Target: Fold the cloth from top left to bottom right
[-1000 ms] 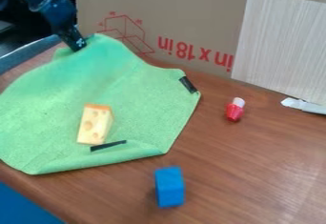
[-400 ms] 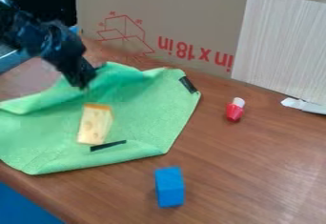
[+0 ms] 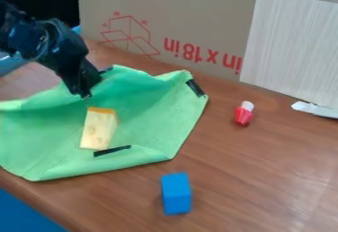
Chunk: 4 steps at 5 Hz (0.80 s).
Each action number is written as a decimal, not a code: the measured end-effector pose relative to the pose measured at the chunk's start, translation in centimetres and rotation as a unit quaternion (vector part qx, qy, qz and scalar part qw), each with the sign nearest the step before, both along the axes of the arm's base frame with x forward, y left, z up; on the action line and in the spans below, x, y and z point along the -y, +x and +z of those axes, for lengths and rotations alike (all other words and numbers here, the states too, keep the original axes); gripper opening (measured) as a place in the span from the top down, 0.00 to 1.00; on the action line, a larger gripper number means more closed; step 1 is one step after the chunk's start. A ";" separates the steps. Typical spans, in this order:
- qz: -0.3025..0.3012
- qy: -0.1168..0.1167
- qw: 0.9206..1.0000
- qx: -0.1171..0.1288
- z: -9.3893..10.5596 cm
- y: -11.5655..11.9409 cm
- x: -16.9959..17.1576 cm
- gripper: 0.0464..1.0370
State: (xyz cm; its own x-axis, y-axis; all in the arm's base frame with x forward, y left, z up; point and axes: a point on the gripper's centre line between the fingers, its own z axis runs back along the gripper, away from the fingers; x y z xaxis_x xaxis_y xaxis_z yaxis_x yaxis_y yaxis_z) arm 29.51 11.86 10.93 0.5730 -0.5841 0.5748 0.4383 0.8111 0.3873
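Note:
The gripper (image 3: 86, 94) is over the upper-left part of the green cloth (image 3: 148, 115), above and slightly left of the cheese, and appears shut on the cloth's top-left part. That edge is drawn inward and bunched around the fingertips, with a raised ridge to the right of them. The rest of the cloth lies spread on the table, its lower edge curled. A toy cheese wedge (image 3: 96, 131) stands on the cloth, apart from the gripper.
On the wooden table (image 3: 257, 176), a blue block (image 3: 176, 193) sits below the cloth and a small red-and-white object (image 3: 243, 113) to its right. A cardboard panel (image 3: 191, 9) stands behind, with a white object (image 3: 314, 109) at right.
The gripper has moved down and slightly right from the cloth's top corner, and the top-left edge has come inward with it, baring table at upper left. Cheese and block have not moved.

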 end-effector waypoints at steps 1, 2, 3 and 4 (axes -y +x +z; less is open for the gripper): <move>0.000 -0.016 1.000 -0.006 0.9 -1.1 -0.1 0.99; -0.011 -0.022 1.000 -0.009 1.0 -2.1 0.7 0.99; -0.024 -0.013 0.999 -0.016 0.2 -3.5 1.5 0.99; -0.032 -0.001 0.999 -0.017 -0.7 -4.8 2.4 0.99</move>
State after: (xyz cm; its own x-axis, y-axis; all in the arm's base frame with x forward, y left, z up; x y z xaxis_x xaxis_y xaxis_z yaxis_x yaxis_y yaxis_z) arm 24.75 9.50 10.28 0.5535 -0.6201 0.5560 0.5032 0.7809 0.3701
